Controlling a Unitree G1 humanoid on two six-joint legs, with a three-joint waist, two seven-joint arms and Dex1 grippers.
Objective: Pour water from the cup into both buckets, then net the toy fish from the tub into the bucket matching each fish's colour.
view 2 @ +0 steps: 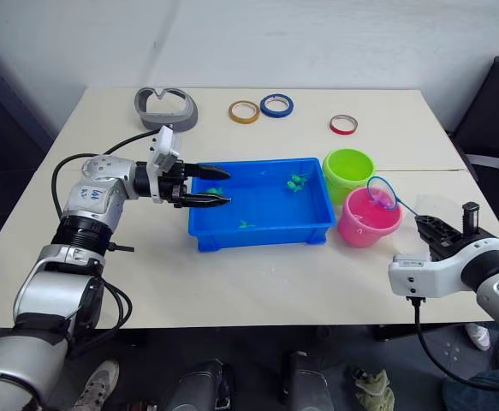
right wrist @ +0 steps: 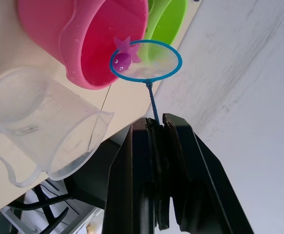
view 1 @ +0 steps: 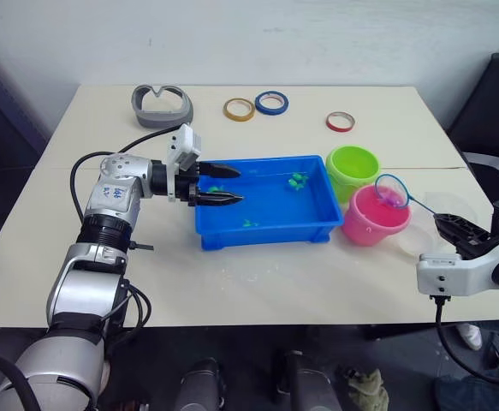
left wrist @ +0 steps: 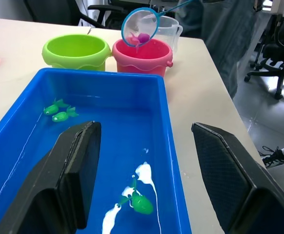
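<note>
The blue tub (view 1: 264,208) is the landmark here, and it stands on the pale table (view 1: 258,282). Just beside its right end stand the two buckets, touching each other: the lime green bucket (view 1: 353,169) at the far corner of the tub and the pink bucket (view 1: 375,214) nearer to the robot. The clear cup (right wrist: 44,131) stands on the table right of the pink bucket, on the side away from the tub.

The right gripper (right wrist: 157,127) has its two black fingers pressed together on the thin handle of the net (right wrist: 146,59). The blue hoop hangs over the mouth of the pink bucket, and one magenta fish (right wrist: 124,54) lies in the mesh.

The left gripper (view 1: 219,184) reaches in over the left end of the tub with its fingers (left wrist: 71,170) spread well apart and nothing between them. Inside the tub, one green fish (left wrist: 141,202) lies below this gripper, and two green fish (left wrist: 59,109) lie together near the far right corner; a further small green one may lie by the near wall, but it is too small to be sure.

Behind the tub, on the far side of the table, are a grey curved holder (view 1: 162,104) and three tape rings: yellow (view 1: 239,109), blue (view 1: 271,103) and red (view 1: 341,122)
</note>
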